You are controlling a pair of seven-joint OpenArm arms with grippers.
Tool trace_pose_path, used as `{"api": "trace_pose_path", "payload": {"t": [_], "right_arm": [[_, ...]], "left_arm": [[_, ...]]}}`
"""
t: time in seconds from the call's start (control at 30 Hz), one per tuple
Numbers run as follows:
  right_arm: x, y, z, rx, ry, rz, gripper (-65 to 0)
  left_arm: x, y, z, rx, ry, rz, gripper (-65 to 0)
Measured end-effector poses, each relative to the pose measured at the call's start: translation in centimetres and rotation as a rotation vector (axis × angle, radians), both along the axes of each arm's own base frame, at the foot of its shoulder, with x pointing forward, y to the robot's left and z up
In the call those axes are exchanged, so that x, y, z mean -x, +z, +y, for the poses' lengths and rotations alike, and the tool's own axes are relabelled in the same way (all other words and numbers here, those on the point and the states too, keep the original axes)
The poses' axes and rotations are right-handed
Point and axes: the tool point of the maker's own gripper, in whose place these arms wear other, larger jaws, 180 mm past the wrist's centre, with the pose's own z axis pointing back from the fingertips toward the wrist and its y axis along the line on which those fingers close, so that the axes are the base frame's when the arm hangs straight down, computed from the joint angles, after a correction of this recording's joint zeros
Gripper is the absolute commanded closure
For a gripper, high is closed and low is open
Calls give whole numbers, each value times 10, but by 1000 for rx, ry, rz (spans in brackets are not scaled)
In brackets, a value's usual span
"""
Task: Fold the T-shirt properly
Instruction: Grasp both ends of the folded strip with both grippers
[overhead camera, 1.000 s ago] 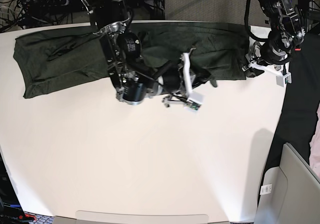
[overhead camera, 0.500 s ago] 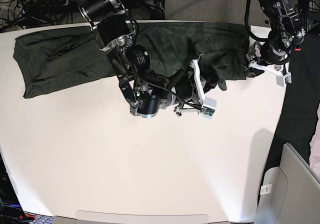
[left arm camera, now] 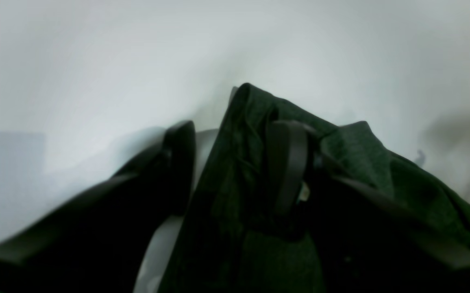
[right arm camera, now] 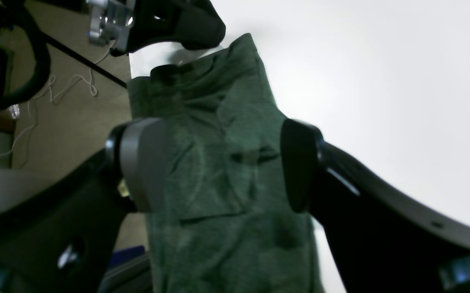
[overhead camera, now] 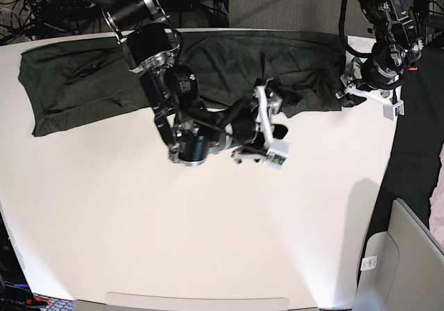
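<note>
The dark olive-green T-shirt lies spread along the far edge of the white table. My left gripper is at the shirt's right end. In the left wrist view it is part open over a bunched fold of the shirt. My right gripper is over the shirt's near edge, right of the middle. In the right wrist view it is open, its jaws standing either side of the cloth without pinching it. The arm hides the shirt's middle.
A grey seat or bin stands off the table's front right corner, with a pale pink cloth at the right edge. Cables lie on the floor behind the table. The table's right edge is close to the left gripper.
The right arm shifted a little toward the front right, then a little back. The left arm has not moved.
</note>
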Motion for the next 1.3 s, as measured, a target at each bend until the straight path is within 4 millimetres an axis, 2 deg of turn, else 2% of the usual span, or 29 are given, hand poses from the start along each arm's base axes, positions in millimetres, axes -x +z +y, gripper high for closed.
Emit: {"api": "trace_pose_path", "payload": {"t": [0.07,0.13,0.23,0.27,0.5,0.63,0.73,0.87,1.13,1.3], "right_arm": [[-15,-2,-20,5,-59,-1,-431],[-32,-8,-55,48,-135,-11,-431],[-47,-15,-107,128,-229,-47,-431],[-48,-15,-120,146,-243,-61,-431],[-31,-20,-184,251,-308,-116,-431],[-18,-14,-203,254,-339,-141,-431],[-10,-15,-230,300,-384,-149,-431],[-6,-7,-255,337,-428,-181,-431],[2,-13,-277,358,-488,-155,-431],[6,-16,-280,362,-498,-140,-430]], "left_arm": [[2,-1,0,0,-1,6,-272],[9,-5,0,-1,-3,25,-282],[30,-17,-2,12,-23,111,-338],[36,-19,-3,16,-37,142,-347],[29,-13,-2,1,-57,124,-366],[31,-14,-4,8,-60,131,-371],[31,-15,-5,11,-62,134,-371],[31,-21,-25,27,-120,149,-370],[30,-25,-52,33,-205,145,-370],[29,-29,-64,46,-233,142,-356]]}}
